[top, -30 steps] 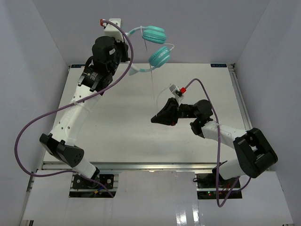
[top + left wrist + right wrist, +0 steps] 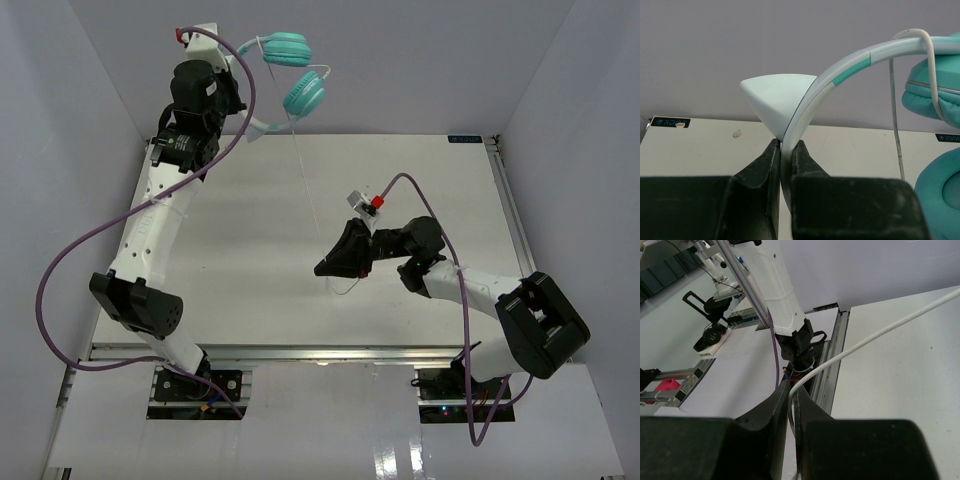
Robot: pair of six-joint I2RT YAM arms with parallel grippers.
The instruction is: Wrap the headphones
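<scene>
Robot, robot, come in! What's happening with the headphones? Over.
Left gripper jaws shut on headband, headphones held up. Right gripper jaws shut on cord. Nothing blocking.

We saw a left arm [image 2: 150,225] and a right arm [image 2: 475,285] built of white links joined by bulky black housings. A thick purple cable [image 2: 250,100] looped loosely along each. A small red tab [image 2: 181,36] marked each white wrist mount. The fingers [image 2: 755,200] were matte black wedges.

Left wrist view — both ear cups [image 2: 935,95] run past the right edge.
</scene>
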